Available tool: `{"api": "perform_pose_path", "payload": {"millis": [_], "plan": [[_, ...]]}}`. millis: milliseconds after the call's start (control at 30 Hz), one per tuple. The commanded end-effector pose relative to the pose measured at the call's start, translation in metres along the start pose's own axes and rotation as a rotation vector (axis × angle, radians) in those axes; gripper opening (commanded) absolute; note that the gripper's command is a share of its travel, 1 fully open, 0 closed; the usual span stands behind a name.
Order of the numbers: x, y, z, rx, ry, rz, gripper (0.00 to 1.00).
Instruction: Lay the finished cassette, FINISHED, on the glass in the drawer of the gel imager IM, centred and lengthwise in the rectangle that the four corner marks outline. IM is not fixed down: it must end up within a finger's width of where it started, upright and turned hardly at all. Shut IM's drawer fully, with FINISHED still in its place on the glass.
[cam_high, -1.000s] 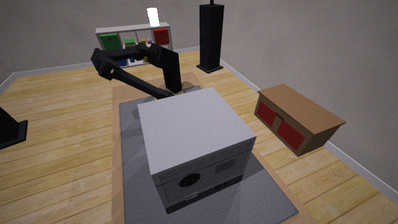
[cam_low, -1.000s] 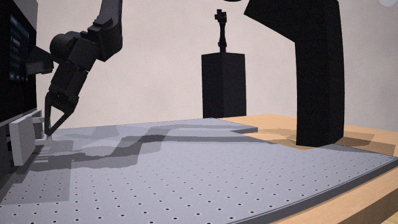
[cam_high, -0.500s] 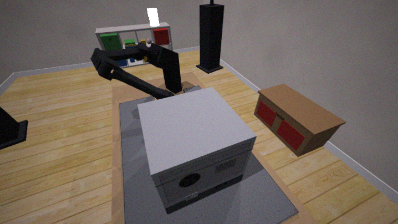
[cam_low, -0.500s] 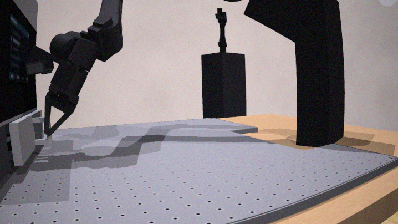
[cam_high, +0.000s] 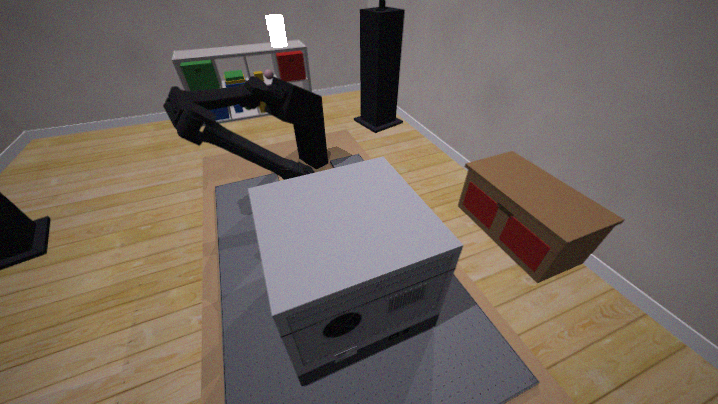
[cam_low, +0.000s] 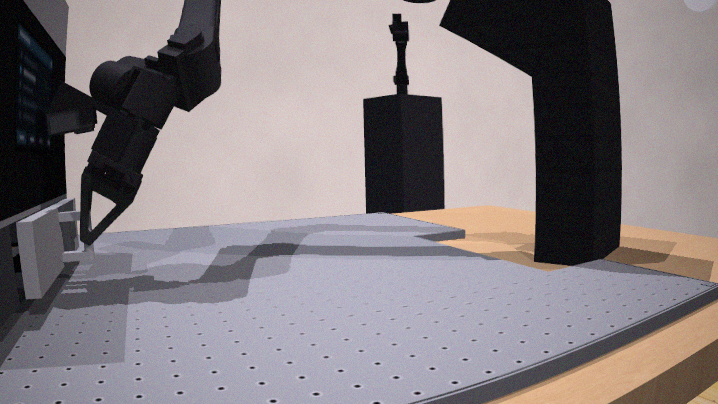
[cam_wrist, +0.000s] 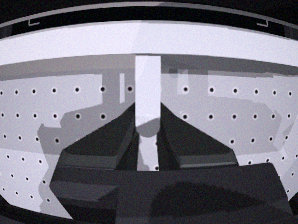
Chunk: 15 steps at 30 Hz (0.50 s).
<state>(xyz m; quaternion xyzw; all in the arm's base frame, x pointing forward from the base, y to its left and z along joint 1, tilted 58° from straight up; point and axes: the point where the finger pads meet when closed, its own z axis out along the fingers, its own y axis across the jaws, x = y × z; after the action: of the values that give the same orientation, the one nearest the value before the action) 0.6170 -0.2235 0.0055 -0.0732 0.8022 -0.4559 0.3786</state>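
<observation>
Mat: a grey perforated mat (cam_high: 241, 321) lies on my wooden table (cam_high: 213, 170), dotted with small holes.
Floor: pale wood planks (cam_high: 100, 241) run out to a light skirting board.
Shelf: a white shelf unit (cam_high: 241, 54) stands against the far wall, holding a green box (cam_high: 199, 75) at one end, a red box (cam_high: 291, 65) at the other, and small coloured items between them.
Pillar: a tall black column (cam_high: 381, 60) on a square foot stands near the shelf.
Cabinet: a low brown cabinet (cam_high: 539, 200) with two red door panels sits well apart from my table.
Stand: a black base (cam_high: 20, 233) shows at the frame's edge.
</observation>
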Motion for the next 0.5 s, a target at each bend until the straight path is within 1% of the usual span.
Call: {"api": "perform_pose_path", "payload": {"millis": [0, 200, 267, 467], "plan": [[-0.011, 0.014, 0.000, -0.022, -0.018, -0.009, 0.08], [-0.011, 0.014, 0.000, -0.022, -0.018, -0.009, 0.08], [-0.016, 0.018, -0.001, -0.028, -0.023, -0.011, 0.08], [-0.021, 0.018, 0.001, -0.028, -0.023, -0.011, 0.08]]}}
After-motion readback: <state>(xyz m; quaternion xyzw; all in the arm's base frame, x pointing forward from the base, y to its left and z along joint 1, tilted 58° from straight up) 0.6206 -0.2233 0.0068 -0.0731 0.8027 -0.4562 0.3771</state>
